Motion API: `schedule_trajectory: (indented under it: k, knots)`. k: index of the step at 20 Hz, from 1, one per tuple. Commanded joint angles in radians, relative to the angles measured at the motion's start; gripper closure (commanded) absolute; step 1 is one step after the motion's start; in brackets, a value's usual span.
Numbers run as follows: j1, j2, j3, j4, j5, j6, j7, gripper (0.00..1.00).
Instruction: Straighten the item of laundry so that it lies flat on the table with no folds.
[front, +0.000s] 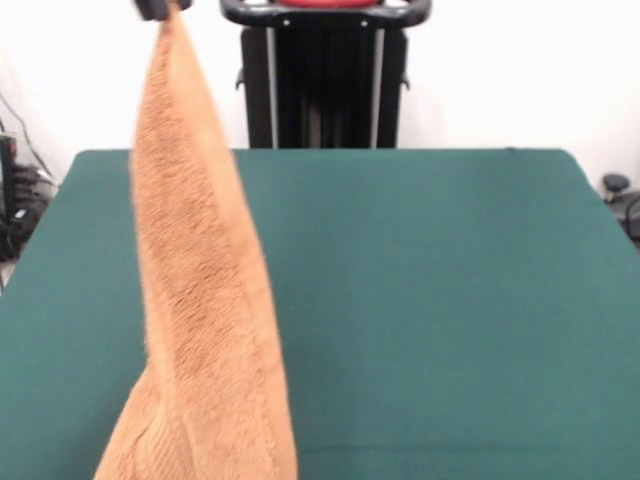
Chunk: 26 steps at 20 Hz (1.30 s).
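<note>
I see 1 view only, the front one. The large dark green felt-topped table (450, 300) fills most of it, flat cloth with a faint seam line near the lower edge. Behind it a plain white wall (520, 70), and the black robot pedestal (325, 85) stands at the far side, centre top, with a strip of red on its top, cut off by the frame. Cables and dark clutter (20, 200) sit off the table's left edge, and a small dark object (622, 195) off the right edge.

The orange-tan terry hand towel (200, 300) hangs as a long narrow drape at the picture's left, gathered to a point at the top and widening downward. Its lower part bunches low over the table's near-left part and runs out of the bottom edge, so I can't tell how much lies on the cloth. No tag visible from here.

The gripper (160, 8) shows only as dark tips at the top edge, right where the towel's peak meets them. It looks like the towel hangs from there, with the fingers clamped on it; the arm itself is out of frame.
</note>
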Motion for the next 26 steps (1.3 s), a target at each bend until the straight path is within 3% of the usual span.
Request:
schedule_trajectory:
  k: [1,11,16,26]
  knots:
    - [0.066,-0.088,0.003,0.327,0.106,0.032,0.272,1.0]
    - [0.068,-0.123,0.029,0.506,0.153,0.014,0.145,1.0]
    - [0.081,-0.09,0.043,0.581,0.155,-0.081,0.119,1.0]
    - [0.081,0.003,0.076,0.621,0.111,-0.249,0.064,1.0]
